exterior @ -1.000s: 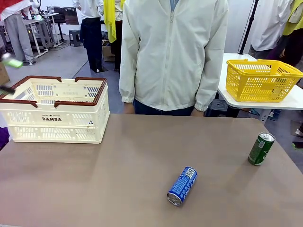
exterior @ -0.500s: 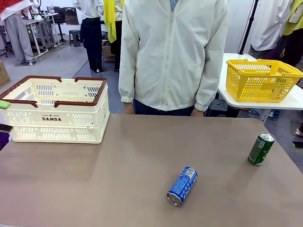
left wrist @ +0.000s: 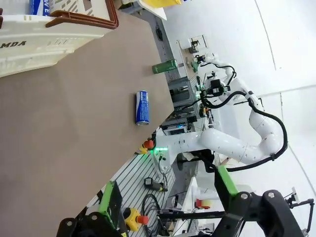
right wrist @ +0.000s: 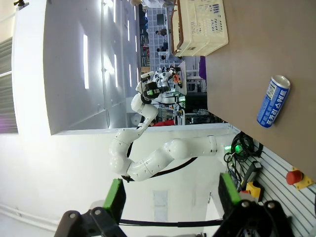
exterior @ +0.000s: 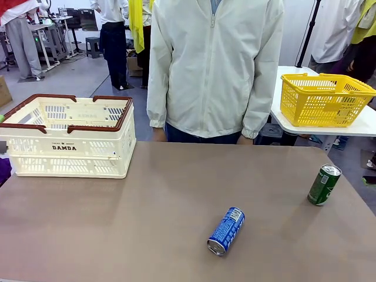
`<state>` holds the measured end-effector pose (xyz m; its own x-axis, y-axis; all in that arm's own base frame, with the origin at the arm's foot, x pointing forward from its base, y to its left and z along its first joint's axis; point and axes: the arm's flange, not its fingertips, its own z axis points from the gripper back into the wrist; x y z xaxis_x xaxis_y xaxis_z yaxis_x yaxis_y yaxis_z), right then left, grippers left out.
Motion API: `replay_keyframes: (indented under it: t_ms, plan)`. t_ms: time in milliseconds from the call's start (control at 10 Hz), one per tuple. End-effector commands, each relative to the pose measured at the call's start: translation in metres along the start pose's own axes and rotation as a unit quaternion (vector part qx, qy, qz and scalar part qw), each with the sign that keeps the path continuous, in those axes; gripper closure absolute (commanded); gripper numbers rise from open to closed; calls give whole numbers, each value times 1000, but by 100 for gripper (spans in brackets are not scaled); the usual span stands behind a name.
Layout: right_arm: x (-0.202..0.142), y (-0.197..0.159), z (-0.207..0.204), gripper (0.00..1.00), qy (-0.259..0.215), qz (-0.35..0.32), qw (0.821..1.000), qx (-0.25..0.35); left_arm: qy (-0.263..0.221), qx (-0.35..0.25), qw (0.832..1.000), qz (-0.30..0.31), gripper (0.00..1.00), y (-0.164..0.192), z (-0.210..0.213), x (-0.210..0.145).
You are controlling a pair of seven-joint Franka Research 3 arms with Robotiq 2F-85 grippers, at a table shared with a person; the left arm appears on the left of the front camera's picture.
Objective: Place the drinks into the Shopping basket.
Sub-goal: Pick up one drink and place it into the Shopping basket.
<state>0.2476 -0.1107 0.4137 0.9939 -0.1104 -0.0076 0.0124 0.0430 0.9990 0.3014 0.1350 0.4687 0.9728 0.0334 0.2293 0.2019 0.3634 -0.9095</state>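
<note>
Jaws of the left gripper [left wrist: 168,190] and right gripper [right wrist: 172,192] stand apart, empty. Bare matte brown table [exterior: 117,235] lies open around a blue can [exterior: 225,231] on its side, silver end nearest. Farther right, a green can [exterior: 324,184] stands near the table's edge. Far left, the perforated cream Shopping basket [exterior: 67,147], brown-rimmed, reads "DAMDA".

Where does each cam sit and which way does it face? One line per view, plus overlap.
Front: fixed on the robot's side, facing across the table at the person; Shopping basket left, green can right.
Left wrist: on the left arm, rolled sideways, looking across the tabletop; open left gripper at bottom, right arm beyond.
Right wrist: on the right arm, rolled sideways; open right gripper at bottom, left arm beyond.
Shared: blue can and Shopping basket in all three.
</note>
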Motion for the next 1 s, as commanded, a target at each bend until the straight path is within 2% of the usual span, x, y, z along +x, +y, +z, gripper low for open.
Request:
replay_keyframes:
  t_ms: [0, 200, 300, 400, 500, 600, 700, 800, 900]
  plan:
    - [-2, 0, 4, 0, 9, 12, 1000, -6, -6, -11, 1000, 7, 0, -2, -2, 1]
    - [0, 0, 0, 0, 0, 0, 1000, 0, -6, -11, 1000, 7, 0, -2, -2, 1]
    - [1, 12, -13, 0, -11, 24, 974, -223, -6, -11, 1000, 7, 0, -2, -2, 1]
    - [8, 15, -29, 0, -30, 71, 902, -426, -6, -11, 1000, 7, 0, -2, -2, 1]
    - [17, 15, -36, 0, -58, 100, 820, -561, -6, -11, 1000, 7, 0, -2, -2, 1]
    - [22, 12, -38, 0, -79, 112, 769, -624, -6, -11, 1000, 7, 0, -2, -2, 1]
    - [20, 14, -42, 0, -99, 134, 755, -634, -6, -11, 1000, 7, 0, -2, -2, 1]
    - [14, 23, -37, 0, -141, 147, 747, -633, -6, -11, 1000, 7, 0, -2, -2, 1]
    - [12, 34, -31, 0, -183, 153, 760, -605, -6, -11, 1000, 7, 0, -2, -2, 1]
